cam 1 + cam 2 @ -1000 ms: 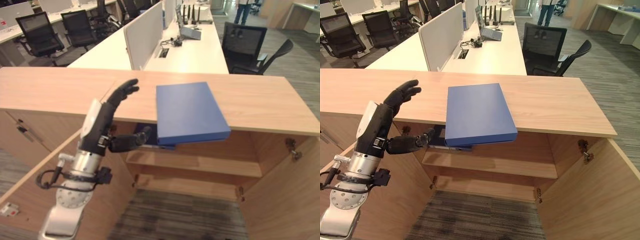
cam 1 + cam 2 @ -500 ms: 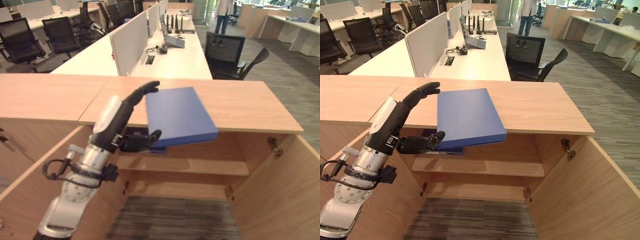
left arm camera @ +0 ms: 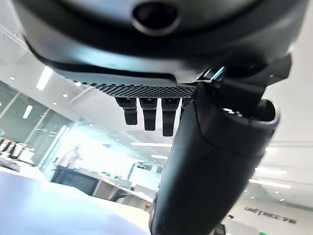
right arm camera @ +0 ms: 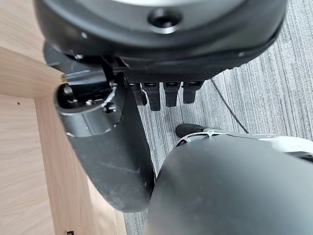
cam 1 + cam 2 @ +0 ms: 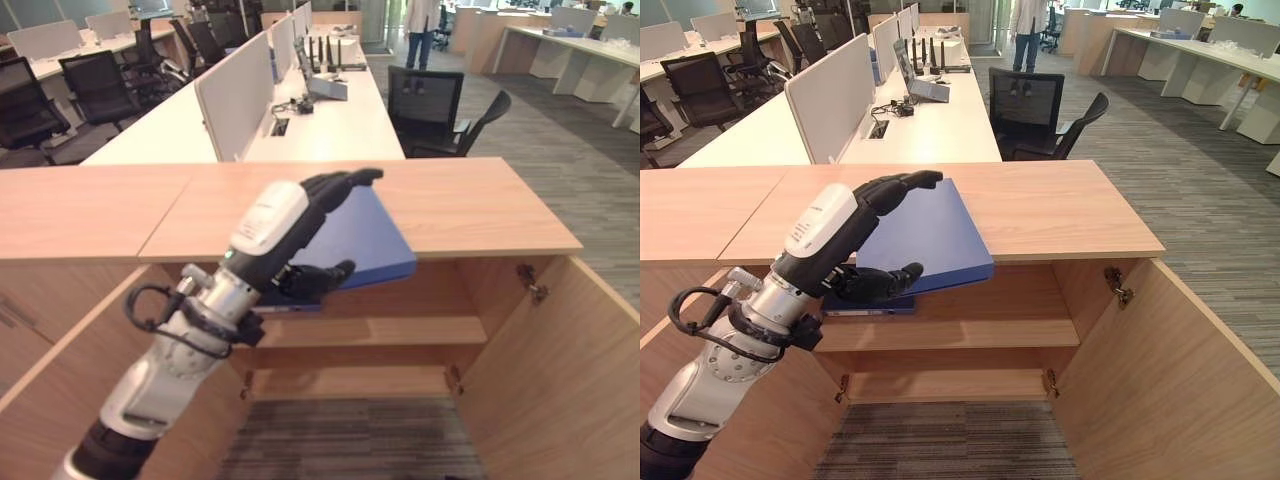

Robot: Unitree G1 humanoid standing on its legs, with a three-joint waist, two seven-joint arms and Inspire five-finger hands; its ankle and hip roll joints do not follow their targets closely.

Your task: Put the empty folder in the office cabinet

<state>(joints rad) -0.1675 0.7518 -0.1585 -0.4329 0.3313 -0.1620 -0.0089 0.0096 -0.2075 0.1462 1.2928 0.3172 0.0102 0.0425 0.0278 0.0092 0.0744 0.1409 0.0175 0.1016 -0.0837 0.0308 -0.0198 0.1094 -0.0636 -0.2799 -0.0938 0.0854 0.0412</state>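
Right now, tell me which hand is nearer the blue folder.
Left. The left hand is at the blue folder, fingers above it and thumb over its near edge. The right hand is low beside the cabinet, over the carpet, apart from it.

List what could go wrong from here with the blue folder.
1. The blue folder juts past the cabinet top's front edge, with the left hand over its left part, fingers and thumb both above; a loose grip could let it tip to the floor.
2. Another blue item lies on the upper shelf right below; the folder may snag on it.
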